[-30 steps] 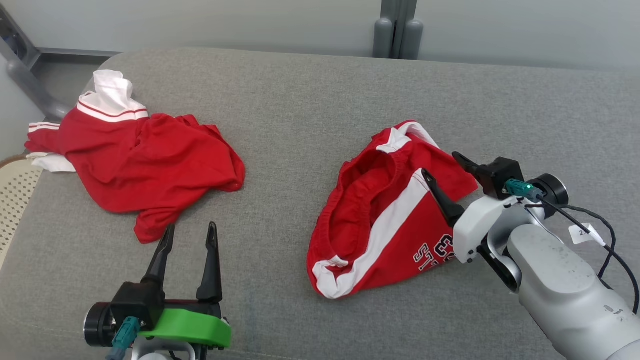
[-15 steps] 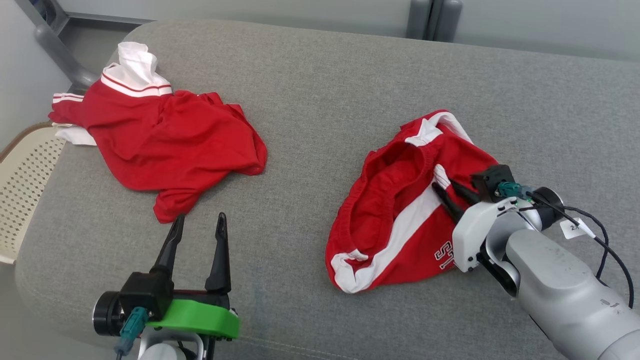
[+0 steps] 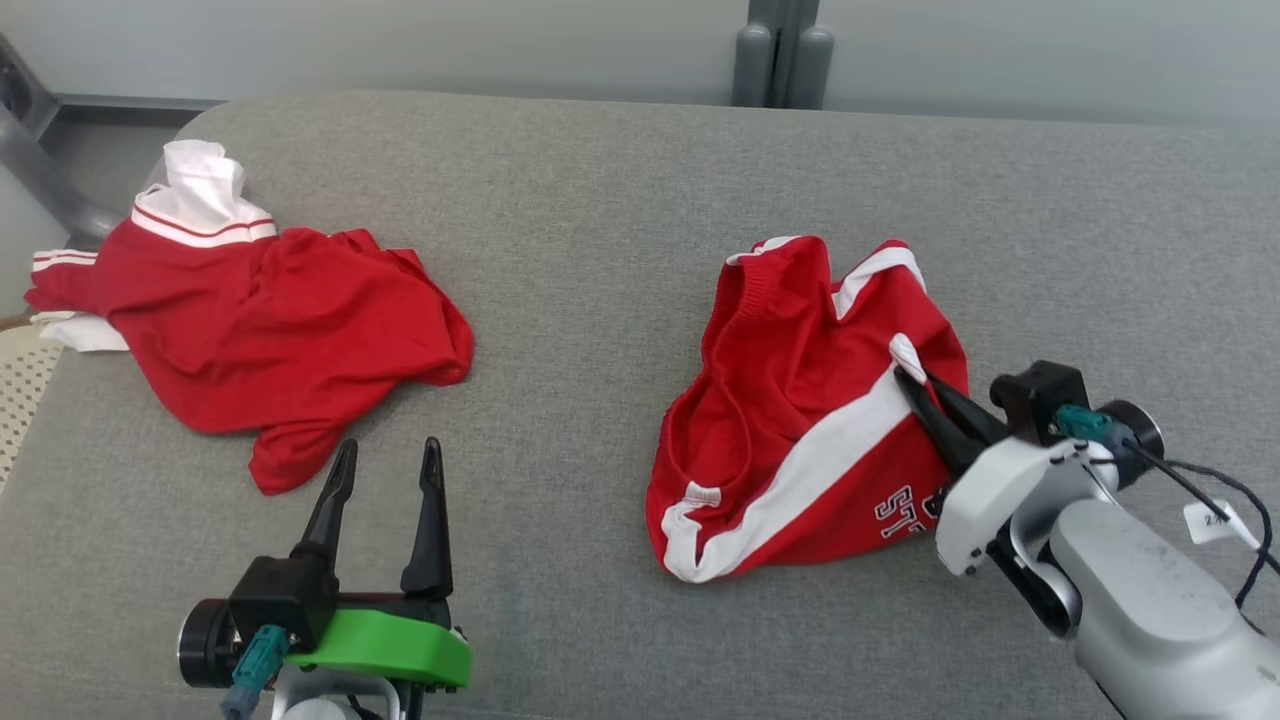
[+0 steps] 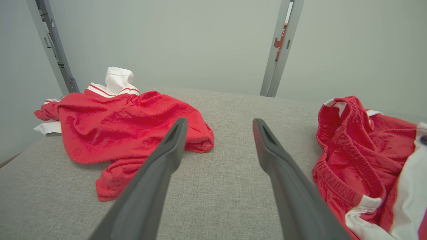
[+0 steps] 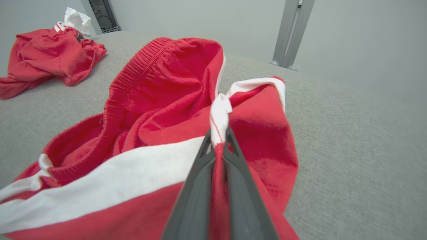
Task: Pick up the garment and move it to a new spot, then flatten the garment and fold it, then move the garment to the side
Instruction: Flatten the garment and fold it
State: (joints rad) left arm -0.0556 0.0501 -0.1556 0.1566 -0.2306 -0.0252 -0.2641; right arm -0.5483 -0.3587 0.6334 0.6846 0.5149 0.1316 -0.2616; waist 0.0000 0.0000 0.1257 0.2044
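Note:
The garment point(image 3: 800, 420) is a pair of red shorts with a white side stripe and white lettering, lying crumpled on the right half of the grey cushion; it also shows in the right wrist view point(image 5: 160, 110) and at the left wrist view's right edge point(image 4: 360, 150). My right gripper point(image 3: 912, 380) is shut on a pinched fold of its white stripe point(image 5: 218, 133), the cloth bunched up between the two dark fingers. My left gripper point(image 3: 388, 462) hovers open over bare cushion at the lower left, holding nothing, its fingers point(image 4: 166, 156) spread wide.
A second red garment point(image 3: 270, 330) with a white collar lies crumpled at the cushion's left, just beyond my left gripper. A cream perforated basket point(image 3: 20, 380) sits off the cushion's left edge. Grey posts point(image 3: 780, 50) stand against the wall behind. Bare cushion point(image 3: 570, 300) separates the two garments.
My right gripper has closed from open onto the shorts' white stripe and bunched the cloth upward, changing the shorts' shape. The head camera has shifted. The left gripper has stayed open.

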